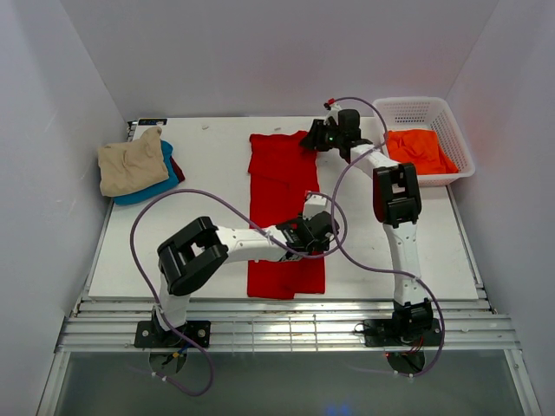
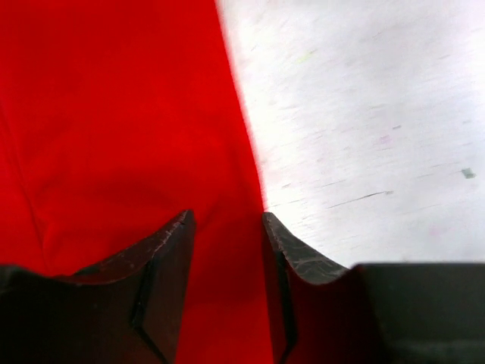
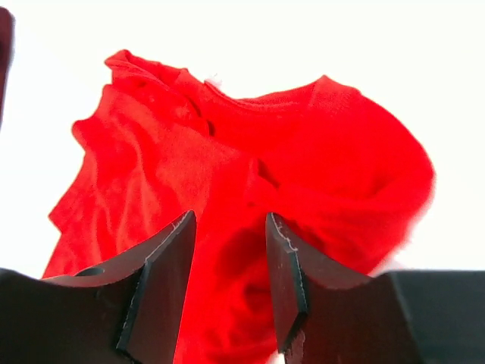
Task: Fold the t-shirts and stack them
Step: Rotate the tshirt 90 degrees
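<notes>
Since the bright red t-shirt [image 1: 282, 208] lies as a long strip down the middle of the table [image 1: 199, 251], apparently narrowed lengthwise already, I judge the next fold is far end over near end.

L arm: the left gripper [image 2: 227, 250] sits at the shirt's right edge about halfway along. Its jaws are parted, one finger over cloth and the other right on the edge line w/ bare table beside it. Nothing is pinched.

R arm: the right gripper [image 3: 227, 258] is at the far right corner, jaws likewise parted, w/ the collar [image 3: 258, 98] end rumpled into a heap ahead of the tips. Whether those tips touch the cloth I can't tell, as that wrist view is blown out and a bit blurred.

Handling: it's a thin, limp knit, light, w/ no stiffness at all. It'll sag, drag and bunch if pulled from one pt, and a shallow bite will slip off. I'd take all layers at an edge or corner, deep in the jaws, w/ two holds well apart, and lift before carrying over.

Elsewhere: a tan t-shirt [image 1: 130, 166] tops a teal blue t-shirt [image 1: 165, 184] and a dark red t-shirt [image 1: 178, 166] at far left. An orange t-shirt [image 1: 416, 149] sits in the basket [image 1: 434, 108] at far right.
</notes>
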You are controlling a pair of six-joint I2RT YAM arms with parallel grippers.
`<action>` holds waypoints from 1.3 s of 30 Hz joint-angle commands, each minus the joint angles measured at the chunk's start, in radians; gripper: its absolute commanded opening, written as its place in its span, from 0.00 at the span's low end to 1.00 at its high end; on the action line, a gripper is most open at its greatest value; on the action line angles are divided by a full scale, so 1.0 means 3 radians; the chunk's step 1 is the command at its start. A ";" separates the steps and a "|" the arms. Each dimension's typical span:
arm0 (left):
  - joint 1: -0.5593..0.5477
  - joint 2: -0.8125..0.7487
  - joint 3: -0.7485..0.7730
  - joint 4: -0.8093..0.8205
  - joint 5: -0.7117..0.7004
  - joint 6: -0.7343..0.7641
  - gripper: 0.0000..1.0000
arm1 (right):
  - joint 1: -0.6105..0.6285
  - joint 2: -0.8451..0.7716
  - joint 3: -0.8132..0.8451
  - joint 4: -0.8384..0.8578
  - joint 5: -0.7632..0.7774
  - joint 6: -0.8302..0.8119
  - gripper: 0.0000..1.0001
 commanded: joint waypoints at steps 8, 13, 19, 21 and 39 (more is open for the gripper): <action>-0.0029 -0.1091 0.0445 0.0292 -0.0664 0.1048 0.65 | -0.0220 -0.2327 -0.1350 0.0224 0.0580 -0.0323 0.49; 0.0012 -0.1506 -0.0218 0.0394 -0.0803 0.1206 0.69 | 0.0213 -0.3379 -0.2510 -0.0478 0.1329 -0.0550 0.48; 0.0053 -0.1905 -0.0904 0.0175 -0.0818 0.0951 0.67 | 0.1007 -0.4152 -0.3839 -0.0514 0.1974 -0.0254 0.47; 0.0053 -0.2028 -0.1134 0.0012 -0.0752 0.0701 0.67 | 0.1272 -0.4291 -0.4050 -0.0514 0.2066 -0.0081 0.47; 0.0053 -0.2350 -0.1871 -0.0777 -0.0665 -0.0471 0.67 | 0.2607 -0.3945 -0.4681 -0.0259 0.2229 0.0641 0.18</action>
